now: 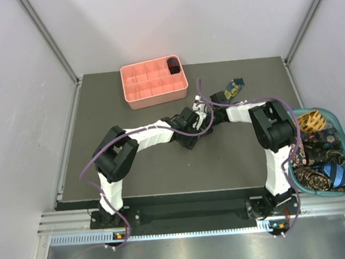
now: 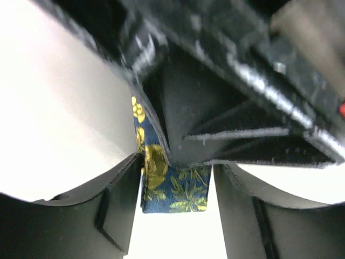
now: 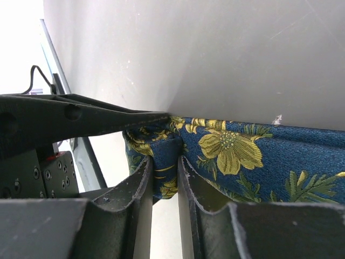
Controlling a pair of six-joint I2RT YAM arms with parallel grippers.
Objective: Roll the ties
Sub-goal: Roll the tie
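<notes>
A navy tie with yellow flowers (image 1: 233, 88) lies on the dark mat, its pointed end toward the back right. Both grippers meet over its other end at mid-table. My right gripper (image 3: 164, 162) is shut on a folded bit of that tie (image 3: 232, 151), which stretches off to the right. My left gripper (image 2: 177, 178) straddles the same fold (image 2: 183, 191): the left finger touches the cloth, and a thin gap shows at the right finger. In the top view the left gripper (image 1: 191, 123) and right gripper (image 1: 210, 116) are almost touching. A dark rolled tie (image 1: 172, 64) sits in a back corner compartment of the pink tray.
The salmon-pink grid tray (image 1: 135, 90) stands at the back of the mat. A teal basket (image 1: 336, 115) off the mat's right edge holds several more ties (image 1: 319, 149). Metal frame posts rise at the back corners.
</notes>
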